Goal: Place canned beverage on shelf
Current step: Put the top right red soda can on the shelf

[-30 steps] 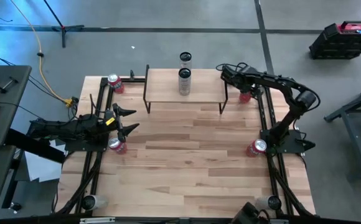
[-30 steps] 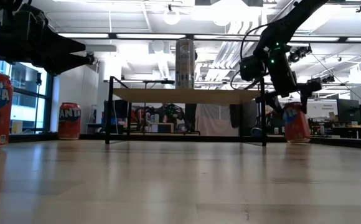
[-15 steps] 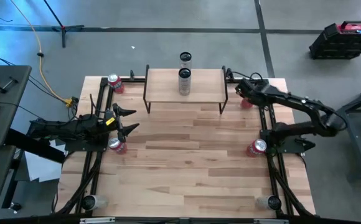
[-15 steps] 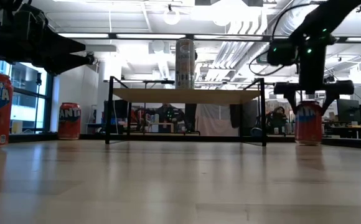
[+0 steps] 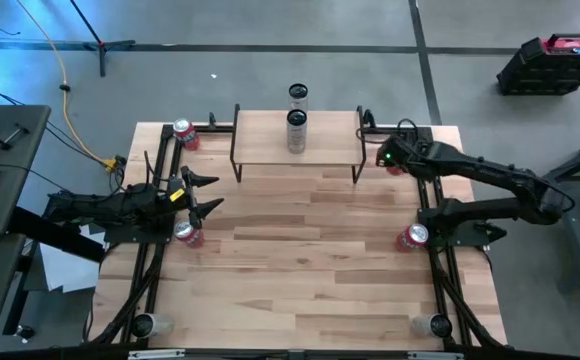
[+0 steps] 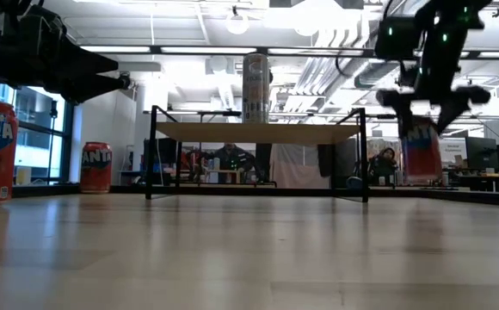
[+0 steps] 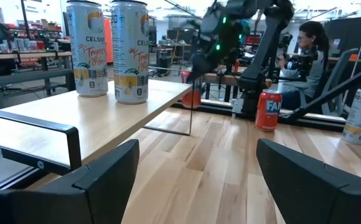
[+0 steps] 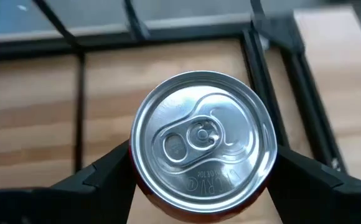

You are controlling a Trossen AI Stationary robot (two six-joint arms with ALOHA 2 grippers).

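Note:
A red canned beverage (image 6: 421, 155) hangs just above the table at the far right, with my right gripper (image 6: 423, 119) shut on it from above. In the right wrist view its silver top (image 8: 202, 140) fills the space between the fingers. The shelf (image 5: 322, 140), a light wood plank on black legs, stands at the table's far middle with two tall white cans (image 7: 129, 53) upright on it. My left gripper (image 5: 216, 192) waits open and level at the table's left, touching nothing. My right gripper pinches the red can's upper side wall (image 8: 135, 163), just under the rim, between its two fingers (image 8: 96, 180) on opposite sides. The fingers come from above, slanting down. The can hangs clear of the table, a little tilted, top up.
Three more red cans stand on the table: one at the far left (image 5: 183, 133), one by my left gripper (image 5: 187, 233), one at the right (image 5: 411, 237). A pale can (image 7: 360, 116) stands at the right. Black frame rails run along both sides. A person sits beyond the table.
My right arm's wrist has rolled. The gripper has risen with the red can. The can, which stood on the table, now hangs clear of it.

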